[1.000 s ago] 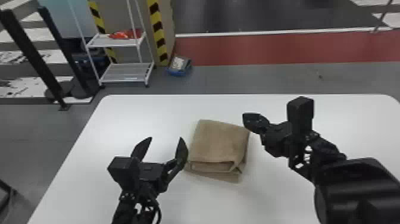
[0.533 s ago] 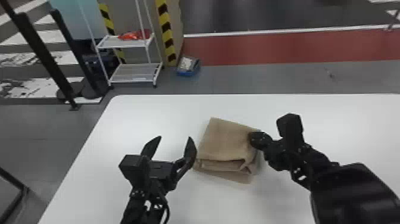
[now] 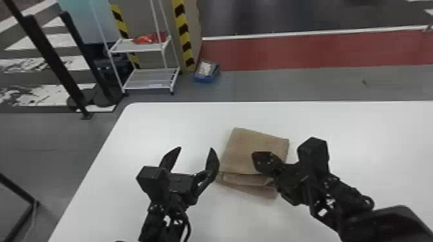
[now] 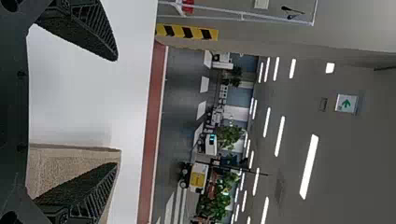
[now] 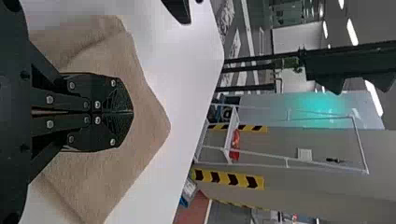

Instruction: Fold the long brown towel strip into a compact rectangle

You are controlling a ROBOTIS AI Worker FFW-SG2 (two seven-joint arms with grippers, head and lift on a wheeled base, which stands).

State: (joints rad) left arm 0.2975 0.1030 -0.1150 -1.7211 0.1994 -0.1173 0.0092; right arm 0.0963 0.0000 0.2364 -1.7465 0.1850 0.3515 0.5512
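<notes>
Towel folding, late stage by the look of it. Brown towel [image 3: 245,146] lies on the desk [image 3: 161,122] between the two sets of fingers, no long strip any more: a stacked, roughly four-sided packet, turned a little askew.

Left gripper [image 3: 195,148]: fingers wide apart, nothing between them but bare desk. The one nearer the towel sits at its left border; contact can't be told.

Right gripper [image 5: 132,112]: fingers together, tips over the right-hand part of the top layer. No cloth seen pinched in them. Whether they press on the towel or hang just above it, can't tell.

Done: main folds appear made. Upper face fairly flat on the far side of the right fingertips, with straight borders there.

Left to do: the robot's side of the packet is untidy. Lower layer [image 3: 257,192] juts out past the top one, nearer the robot than the right fingertips; an inner fold [image 3: 241,179] gapes a little between the two sets of fingers. Judgement: compact rectangle nearly reached, only pressing down and squaring of that border remaining. Closed right fingers would suit a pat or smoothing stroke; too much sideways drag could skew the stack.
</notes>
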